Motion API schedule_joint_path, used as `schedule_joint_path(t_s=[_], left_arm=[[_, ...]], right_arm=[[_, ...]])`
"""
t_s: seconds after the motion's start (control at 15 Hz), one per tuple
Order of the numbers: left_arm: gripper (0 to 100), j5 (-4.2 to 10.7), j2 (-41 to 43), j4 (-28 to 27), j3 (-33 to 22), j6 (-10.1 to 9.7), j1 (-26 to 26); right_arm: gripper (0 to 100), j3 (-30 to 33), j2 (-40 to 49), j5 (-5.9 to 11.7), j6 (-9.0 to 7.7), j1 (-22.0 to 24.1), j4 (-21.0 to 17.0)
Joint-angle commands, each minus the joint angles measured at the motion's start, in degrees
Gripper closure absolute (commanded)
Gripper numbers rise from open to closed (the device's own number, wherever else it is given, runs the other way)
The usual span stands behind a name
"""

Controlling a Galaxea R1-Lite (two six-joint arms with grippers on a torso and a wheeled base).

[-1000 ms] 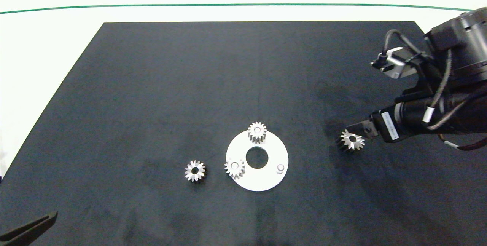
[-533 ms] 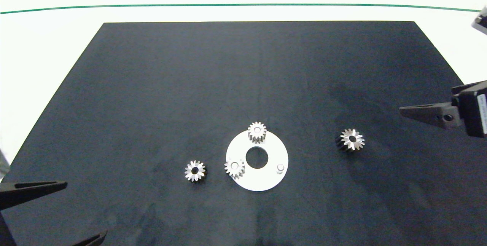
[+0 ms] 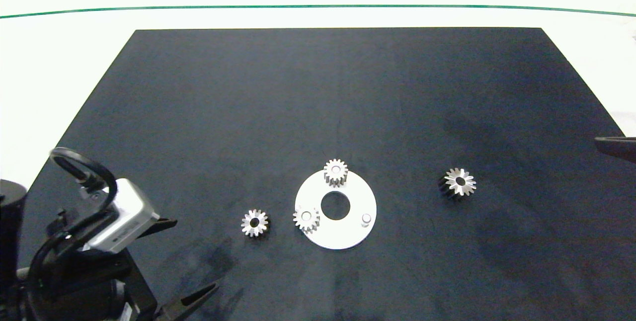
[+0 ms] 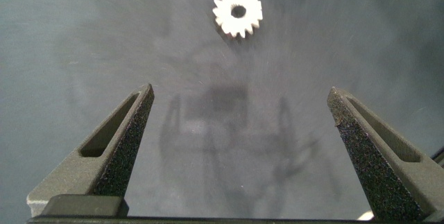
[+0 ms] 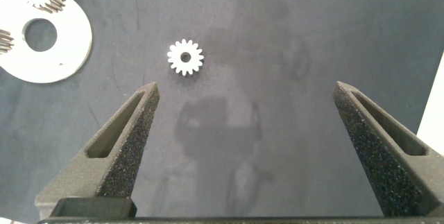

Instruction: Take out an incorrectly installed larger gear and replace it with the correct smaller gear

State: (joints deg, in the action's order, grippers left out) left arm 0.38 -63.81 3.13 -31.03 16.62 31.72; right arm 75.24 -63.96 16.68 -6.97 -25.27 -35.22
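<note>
1. Left gripper (image 4: 239,123): fingers spread wide, nothing between them, low over the black mat (image 3: 318,87) at its near left corner.
2. The smaller gear (image 4: 238,12) lies flat on the mat ahead of the left fingertips, clear of both, roughly centred on the gap.
3. White ring plate (image 3: 336,231) sits just beyond that loose gear; two more small gears sit on its pegs, one at the far rim (image 3: 335,171), one at the left rim (image 3: 306,218). Third peg (image 3: 366,218) bare.
4. Right gripper (image 5: 246,120): fingers wide apart, empty, at the mat's right edge.
5. The larger gear (image 5: 185,57) rests on the mat ahead of the right fingers, nearer one finger, untouched, well apart from the plate.
</note>
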Motion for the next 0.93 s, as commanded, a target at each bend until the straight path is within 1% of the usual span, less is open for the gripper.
schedule_joint_path(t_s=[0.07, 0.2, 0.27, 0.33, 0.4, 0.53, 0.73, 0.93], left_arm=[[0, 1.03, -7.65, 4.16, 0.53, 1.31, 0.8], [0, 3.05, -10.9, 8.29, 0.53, 3.16, 0.8], [0, 3.67, -11.69, 9.26, 0.53, 3.77, 0.8], [0, 4.54, -13.27, 11.28, 0.26, 5.62, 0.98], [0, 5.07, -13.98, 12.25, 0.09, 5.97, 1.94], [0, 6.74, -16.0, 14.09, -0.18, 5.97, 3.61], [0, 7.97, -19.08, 16.29, -0.79, 5.88, 4.84], [0, 7.97, -21.36, 16.55, -1.93, 5.71, 4.75]], right_arm=[[0, -0.09, 1.47, 0.11, -0.06, 0.05, -0.29], [0, -0.18, 2.18, 0.11, -0.06, 0.05, -0.29], [0, -0.18, 2.18, 0.11, -0.06, 0.05, -0.38], [0, -0.18, 2.44, 0.11, -0.06, 0.13, -0.9], [0, -0.18, 2.44, 0.11, -0.06, 0.13, -0.9], [0, -0.27, 2.35, 0.02, 0.03, 0.13, -0.9], [0, -0.27, 2.26, 0.02, 0.03, 0.05, -0.9], [0, -0.53, 2.35, 0.02, 0.03, 0.05, -0.9]])
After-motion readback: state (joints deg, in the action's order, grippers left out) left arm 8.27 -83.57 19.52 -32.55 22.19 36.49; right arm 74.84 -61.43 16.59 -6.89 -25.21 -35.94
